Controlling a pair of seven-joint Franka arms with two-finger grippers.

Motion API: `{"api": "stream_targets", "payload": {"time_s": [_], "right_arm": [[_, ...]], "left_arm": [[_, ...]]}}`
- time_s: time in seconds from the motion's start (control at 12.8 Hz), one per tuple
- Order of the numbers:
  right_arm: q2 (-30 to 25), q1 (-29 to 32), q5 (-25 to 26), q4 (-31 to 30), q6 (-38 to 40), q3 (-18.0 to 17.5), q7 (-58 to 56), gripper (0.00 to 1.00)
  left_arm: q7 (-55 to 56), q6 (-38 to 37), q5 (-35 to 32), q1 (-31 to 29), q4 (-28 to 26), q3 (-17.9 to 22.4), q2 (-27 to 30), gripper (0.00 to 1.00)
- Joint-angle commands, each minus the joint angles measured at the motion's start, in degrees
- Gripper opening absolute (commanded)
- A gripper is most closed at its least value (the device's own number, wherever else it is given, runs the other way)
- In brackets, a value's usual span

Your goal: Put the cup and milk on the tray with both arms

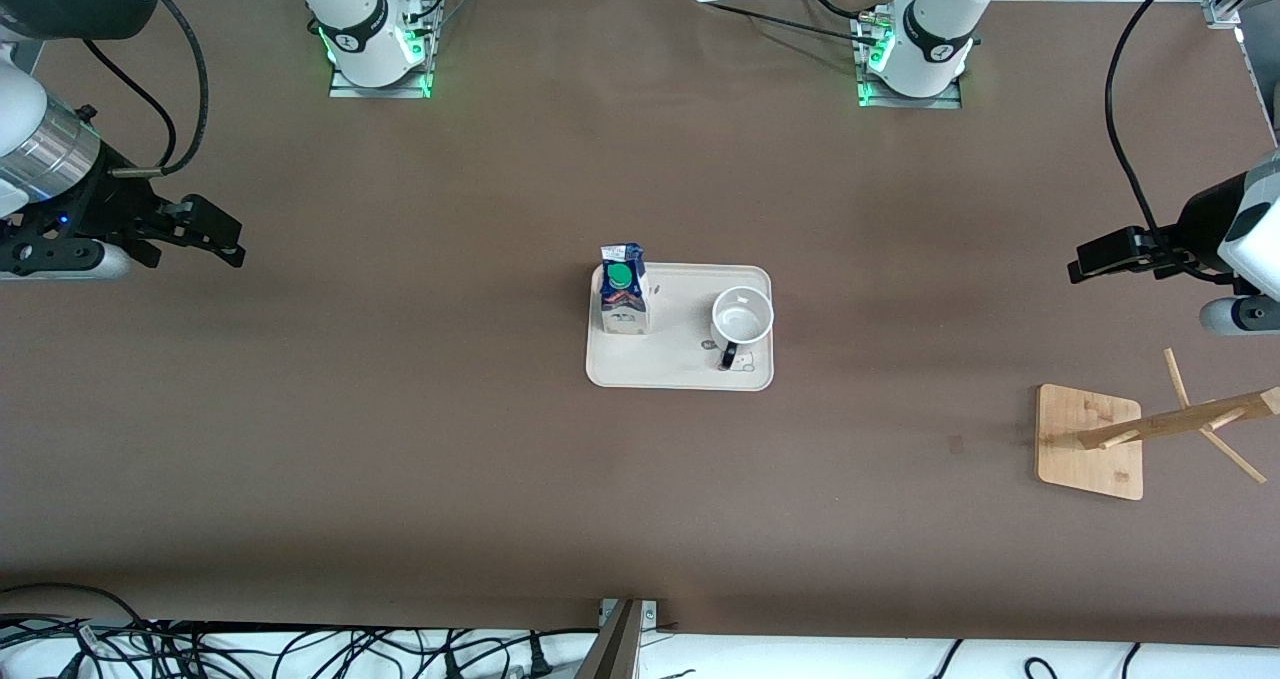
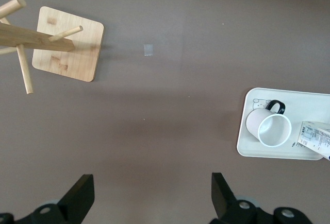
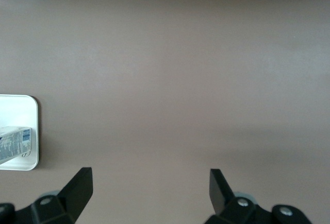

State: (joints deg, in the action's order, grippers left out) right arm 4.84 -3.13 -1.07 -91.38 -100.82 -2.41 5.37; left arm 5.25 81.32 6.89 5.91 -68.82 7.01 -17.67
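Observation:
The cream tray (image 1: 680, 371) lies mid-table. On it stand the milk (image 1: 624, 294), upright at the right arm's end, and the white cup (image 1: 742, 317), upright at the left arm's end with its black handle toward the front camera. My right gripper (image 1: 238, 241) hangs open and empty over bare table at the right arm's end. My left gripper (image 1: 1078, 264) hangs open and empty over bare table at the left arm's end. The left wrist view shows the left gripper (image 2: 153, 183), cup (image 2: 270, 126), milk (image 2: 314, 139) and tray (image 2: 309, 98). The right wrist view shows the right gripper (image 3: 150, 180), tray (image 3: 20, 105) and milk (image 3: 15, 144).
A wooden rack (image 1: 1090, 439) with a square base and slanted pegs stands at the left arm's end, nearer the front camera than the left gripper; it shows as the rack (image 2: 67, 44) in the left wrist view. Cables lie along the table's front edge (image 1: 300, 649).

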Motion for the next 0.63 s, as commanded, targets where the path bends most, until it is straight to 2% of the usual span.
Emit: {"api": "stream_targets", "payload": {"time_s": [0.0, 0.55], "right_arm": [[-0.18, 0.49, 0.28, 0.15, 0.63, -0.31, 0.17, 1.0], [-0.18, 0.4, 0.28, 0.15, 0.54, -0.31, 0.17, 1.0]], "left_arm": [[-0.07, -1.07, -1.09, -1.07, 1.15, -0.15, 0.18, 1.0], [0.64, -1.5, -3.28, -0.99, 1.15, -0.24, 0.44, 1.0]]}}
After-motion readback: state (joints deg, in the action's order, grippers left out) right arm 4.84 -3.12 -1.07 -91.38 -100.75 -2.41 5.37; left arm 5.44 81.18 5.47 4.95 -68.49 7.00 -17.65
